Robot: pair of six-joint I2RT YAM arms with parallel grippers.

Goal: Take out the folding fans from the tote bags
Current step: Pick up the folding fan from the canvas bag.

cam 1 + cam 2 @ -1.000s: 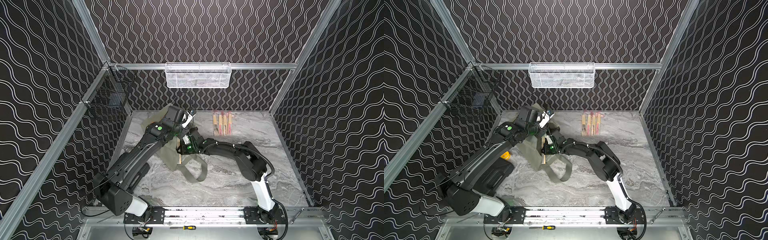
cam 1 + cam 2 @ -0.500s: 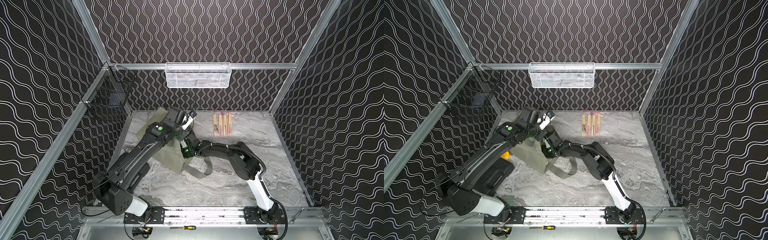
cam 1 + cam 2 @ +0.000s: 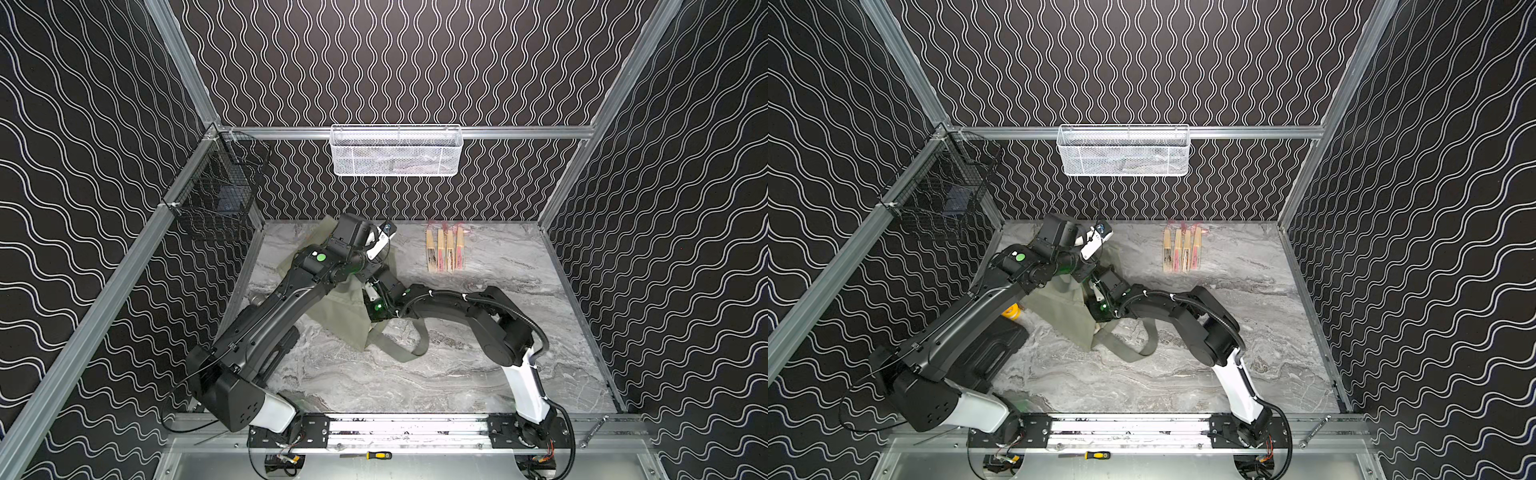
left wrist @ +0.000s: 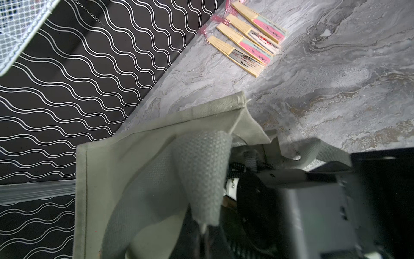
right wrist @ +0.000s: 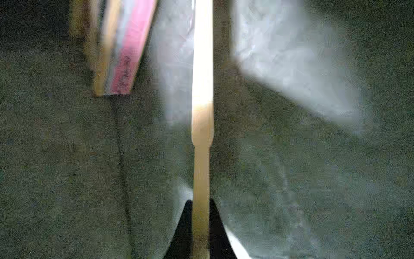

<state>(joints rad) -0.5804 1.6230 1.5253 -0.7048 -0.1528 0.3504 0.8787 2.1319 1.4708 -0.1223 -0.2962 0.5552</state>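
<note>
While the left gripper (image 3: pixel 368 270), clamped on the tote (image 3: pixel 345 311) strap, holds it up, the right gripper (image 5: pixel 201 224) sits inside, pinching a fan (image 5: pixel 201 89). Second fan (image 5: pixel 125 56) lies beside it in the tote. Four fans (image 3: pixel 444 251) lie in a row on the table (image 3: pixel 457 374), at the back wall.

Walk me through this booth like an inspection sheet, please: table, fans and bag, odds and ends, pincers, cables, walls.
Surface: grey marbled tabletop.
Job's things: four fans in a row by the back wall; grey-green tote bag crumpled under both arms; a pink-sided fan inside it.
Clutter: white mesh basket and black wire basket hung on the frame; screwdriver on the front ledge.
Pincers: left pincer shut, apparently on the bag's strap; right pincer shut on a wooden fan inside the bag.
Cables: black hose along the right arm; loose wires below the front rail.
Surroundings: black wavy-lined walls, aluminium frame.
</note>
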